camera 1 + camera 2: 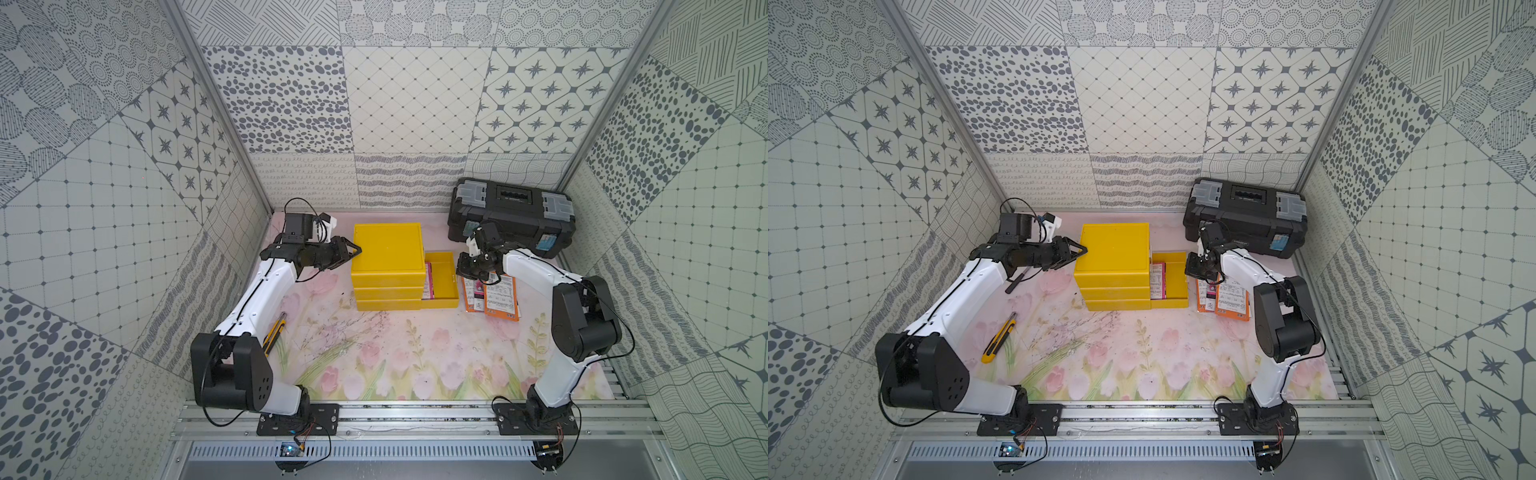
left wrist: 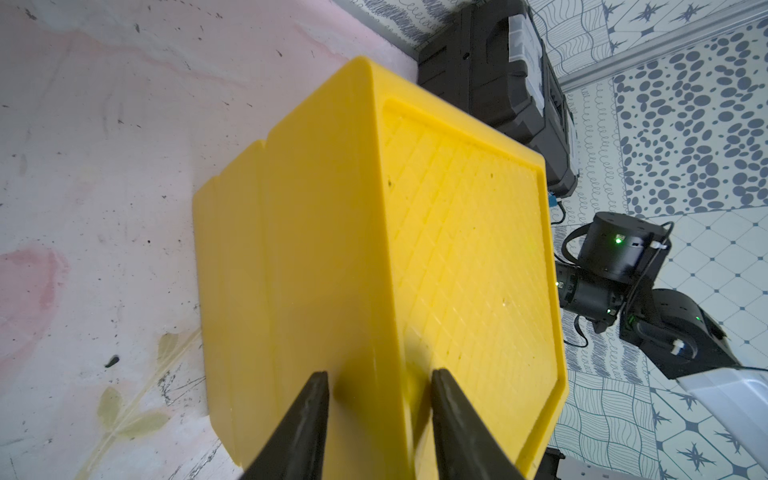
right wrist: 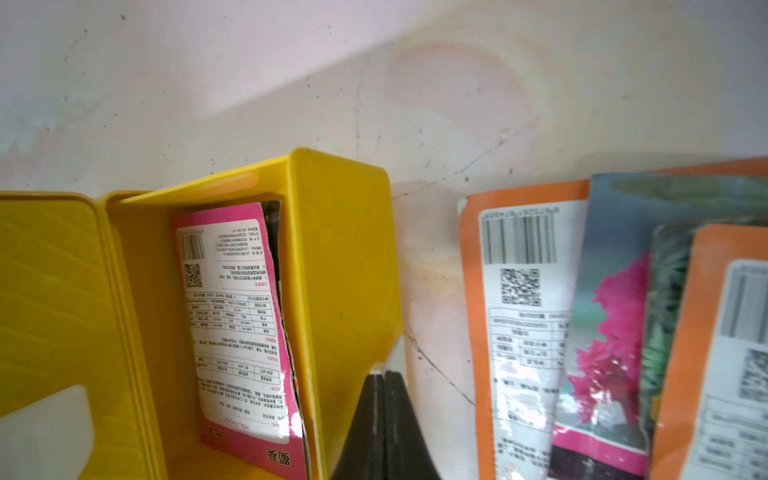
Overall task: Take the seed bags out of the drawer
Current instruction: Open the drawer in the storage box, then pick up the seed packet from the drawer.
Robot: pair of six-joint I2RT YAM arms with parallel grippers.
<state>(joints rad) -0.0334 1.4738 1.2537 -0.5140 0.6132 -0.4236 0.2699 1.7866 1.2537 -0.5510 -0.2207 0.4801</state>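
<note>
One pink-edged seed bag (image 3: 237,332) is left in the drawer (image 3: 340,249), propped aslant at the end nearest the yellow cube (image 2: 324,249). The other bags (image 1: 492,297) lie overlapped on the desk (image 1: 395,353) toward its right edge. The bag looks light, floppy and glossy, so probably slippery, and its raised edge seems the best place to pinch. The right fingers (image 3: 376,415) are clenched and empty, between the drawer's outer end and the pile. The left fingers (image 2: 303,415) are parted, tips against the cube.

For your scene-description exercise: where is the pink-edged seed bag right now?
In both top views the pink-edged seed bag sits inside the open drawer, just right of the yellow cube.
</note>
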